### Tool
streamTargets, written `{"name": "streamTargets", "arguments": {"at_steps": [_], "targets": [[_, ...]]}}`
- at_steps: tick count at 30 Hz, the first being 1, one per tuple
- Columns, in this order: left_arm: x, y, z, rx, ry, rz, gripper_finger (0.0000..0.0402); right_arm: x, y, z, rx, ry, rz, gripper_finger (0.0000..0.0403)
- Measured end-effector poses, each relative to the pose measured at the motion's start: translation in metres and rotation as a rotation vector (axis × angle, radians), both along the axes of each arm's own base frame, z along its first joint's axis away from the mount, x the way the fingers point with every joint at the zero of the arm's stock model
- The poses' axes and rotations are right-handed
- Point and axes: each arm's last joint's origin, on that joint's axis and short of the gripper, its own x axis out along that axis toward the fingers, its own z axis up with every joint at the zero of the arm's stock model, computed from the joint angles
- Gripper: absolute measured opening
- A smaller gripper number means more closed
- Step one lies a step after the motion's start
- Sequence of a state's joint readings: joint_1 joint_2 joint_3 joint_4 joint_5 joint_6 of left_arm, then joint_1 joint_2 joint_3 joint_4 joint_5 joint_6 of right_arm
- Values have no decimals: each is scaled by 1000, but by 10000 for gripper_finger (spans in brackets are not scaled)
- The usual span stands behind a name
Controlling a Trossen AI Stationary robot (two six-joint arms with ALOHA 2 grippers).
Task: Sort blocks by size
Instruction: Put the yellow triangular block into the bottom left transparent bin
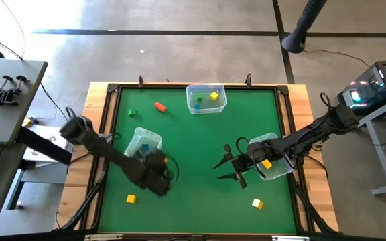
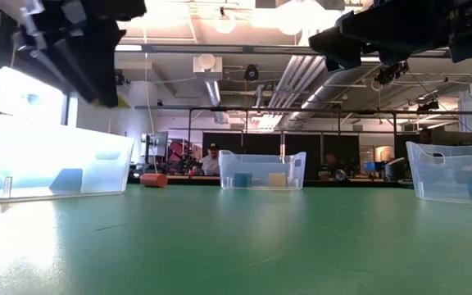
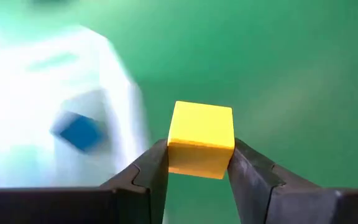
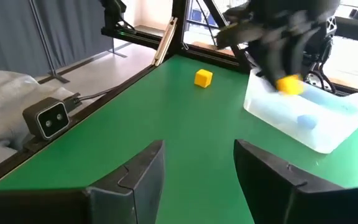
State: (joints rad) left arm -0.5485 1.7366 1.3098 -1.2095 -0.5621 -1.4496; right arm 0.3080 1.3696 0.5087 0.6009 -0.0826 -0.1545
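While its fingers (image 3: pixel 160 174) clamp a yellow cube (image 3: pixel 201 138) squarely between them, the left gripper (image 1: pixel 158 175) hangs above the green worktop (image 1: pixel 200 154) right beside the left-hand clear bin (image 1: pixel 143 142), which holds a blue block (image 3: pixel 79 130). To drop the cube well, the arm probably needs to carry it fully over the bin's rim and part the fingers only once the cube sits over the inside, low enough that it does not bounce out. The right gripper (image 1: pixel 228 166) waits with its fingers (image 4: pixel 135 171) spread and empty, just beside the right-hand bin (image 1: pixel 274 155). Loose blocks lie well apart: a green (image 1: pixel 132 112) and a red-orange one (image 1: pixel 159 106) near the far edge, two yellow ones (image 1: pixel 131 198) near the front. A third bin (image 1: pixel 206 98) sits at the far edge. The middle of the worktop offers free room to move.
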Motion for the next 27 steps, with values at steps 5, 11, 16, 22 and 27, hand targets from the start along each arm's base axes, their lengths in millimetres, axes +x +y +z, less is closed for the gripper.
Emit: {"name": "streamTargets", "arguments": {"at_steps": [5, 11, 16, 22, 27], "targets": [[-33, 36, 32, -62, -3, 48, 124, -1, 0, -4, 24, 54, -11, 188], [-81, 54, 18, -286, 12, 155, 124, -4, 5, -7, 35, 100, 2, 188], [-99, 63, -10, -333, -26, 190, 124, -6, 11, -6, 30, 85, 2, 188], [-103, 71, -32, -327, -20, 180, 124, -7, 14, -6, 25, 81, -12, 188], [-101, 74, -37, -328, -26, 161, 124, -7, 14, -5, 48, 83, -18, 188]]}}
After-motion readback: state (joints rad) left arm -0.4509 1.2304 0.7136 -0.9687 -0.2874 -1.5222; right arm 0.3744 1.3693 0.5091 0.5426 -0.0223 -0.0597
